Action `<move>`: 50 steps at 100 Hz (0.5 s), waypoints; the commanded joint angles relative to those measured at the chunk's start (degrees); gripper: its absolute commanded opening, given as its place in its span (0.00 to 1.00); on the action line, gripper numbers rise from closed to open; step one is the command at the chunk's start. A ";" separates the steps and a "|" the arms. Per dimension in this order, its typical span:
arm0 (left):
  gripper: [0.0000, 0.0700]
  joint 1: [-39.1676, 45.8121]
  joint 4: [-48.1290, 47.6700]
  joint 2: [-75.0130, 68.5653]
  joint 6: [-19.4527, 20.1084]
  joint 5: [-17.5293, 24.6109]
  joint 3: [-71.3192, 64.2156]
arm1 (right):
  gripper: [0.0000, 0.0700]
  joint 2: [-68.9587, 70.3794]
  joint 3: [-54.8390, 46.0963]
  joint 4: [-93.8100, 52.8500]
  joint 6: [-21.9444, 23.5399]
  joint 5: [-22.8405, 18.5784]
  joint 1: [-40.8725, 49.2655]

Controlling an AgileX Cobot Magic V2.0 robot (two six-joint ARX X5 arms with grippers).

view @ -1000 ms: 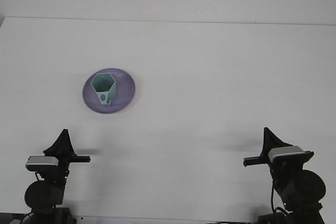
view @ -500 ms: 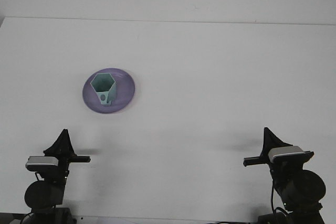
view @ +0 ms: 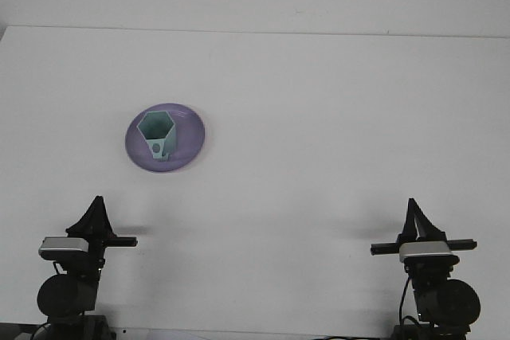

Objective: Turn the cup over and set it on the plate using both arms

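The teal hexagonal cup (view: 157, 135) stood mouth-up on the purple plate (view: 191, 137), probably light, rigid, slippery plastic best gripped across flat walls, while both grippers were closed.

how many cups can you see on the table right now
1. A single teal cup stands upright, opening up, on the purple plate on the table's left half. Nothing in view could hide another.
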 commanded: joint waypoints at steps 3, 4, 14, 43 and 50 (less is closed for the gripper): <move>0.02 0.04 0.79 0.02 -0.13 0.20 -1.14 | 0.00 -2.16 -3.67 1.75 -1.49 -0.02 -0.79; 0.02 0.04 0.76 0.02 -0.13 0.20 -1.14 | 0.00 -2.43 -4.09 1.99 -1.46 -0.04 -0.87; 0.02 0.04 0.76 0.02 -0.13 0.20 -1.14 | 0.00 -5.05 -8.09 4.57 -1.14 -0.11 -1.60; 0.02 0.04 0.79 0.02 -0.13 0.20 -1.14 | 0.00 -4.79 -8.70 5.86 -0.26 -1.18 -1.90; 0.02 0.04 0.74 0.02 -0.13 0.20 -1.14 | 0.00 -4.79 -8.70 5.88 -0.31 -1.09 -1.90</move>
